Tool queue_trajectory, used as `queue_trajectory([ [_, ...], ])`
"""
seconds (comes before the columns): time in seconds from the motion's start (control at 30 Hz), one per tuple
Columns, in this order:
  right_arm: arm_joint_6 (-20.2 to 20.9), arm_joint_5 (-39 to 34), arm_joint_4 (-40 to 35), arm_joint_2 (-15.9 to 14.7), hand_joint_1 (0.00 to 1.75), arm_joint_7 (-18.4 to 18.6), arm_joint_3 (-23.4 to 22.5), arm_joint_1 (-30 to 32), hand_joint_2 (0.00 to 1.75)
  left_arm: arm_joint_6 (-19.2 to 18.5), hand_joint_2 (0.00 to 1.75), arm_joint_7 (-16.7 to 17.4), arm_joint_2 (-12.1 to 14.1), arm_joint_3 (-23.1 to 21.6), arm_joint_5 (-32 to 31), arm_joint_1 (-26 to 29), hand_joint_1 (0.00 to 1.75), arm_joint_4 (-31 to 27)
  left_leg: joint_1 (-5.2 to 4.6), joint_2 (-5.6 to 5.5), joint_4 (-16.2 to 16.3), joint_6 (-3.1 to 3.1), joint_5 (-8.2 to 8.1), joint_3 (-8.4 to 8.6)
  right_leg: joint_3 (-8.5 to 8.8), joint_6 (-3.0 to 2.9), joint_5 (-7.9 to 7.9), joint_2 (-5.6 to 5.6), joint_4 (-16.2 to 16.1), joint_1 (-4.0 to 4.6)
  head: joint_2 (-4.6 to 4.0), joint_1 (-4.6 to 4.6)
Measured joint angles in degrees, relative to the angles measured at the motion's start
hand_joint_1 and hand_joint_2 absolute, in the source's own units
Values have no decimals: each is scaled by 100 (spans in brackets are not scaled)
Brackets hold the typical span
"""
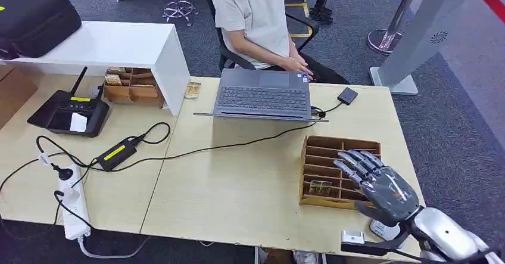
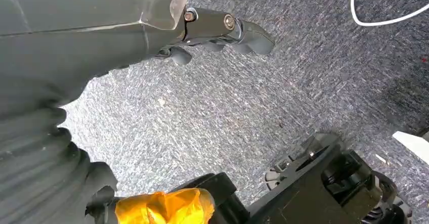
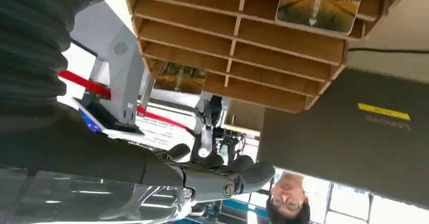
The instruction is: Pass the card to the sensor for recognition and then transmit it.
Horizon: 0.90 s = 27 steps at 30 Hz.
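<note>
My right hand (image 1: 381,183) hovers open, lower right of frame, over the tray (image 1: 314,146); card (image 1: 320,187) inside; left hand (image 2: 212,29) empty, fingers apart

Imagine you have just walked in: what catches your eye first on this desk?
The robot's grey right hand hovers, fingers apart, over the slotted wooden card tray at the desk's right front, where a card stands in a near slot. Behind it, a person sits at an open laptop.
</note>
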Motion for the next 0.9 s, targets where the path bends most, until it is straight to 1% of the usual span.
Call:
queue_trajectory([
  [0.33,-116,-9,308,7,0,179,201,-3,175,17,175,0,0,0,15,2,0,0,0,0,0,0,0,1,0,0,0,0,-1,0,0,0],
  [0.9,-175,72,507,7,0,313,221,-1,175,96,175,7,-4,0,24,7,0,0,0,0,0,0,0,1,0,0,0,0,-1,0,0,0],
])
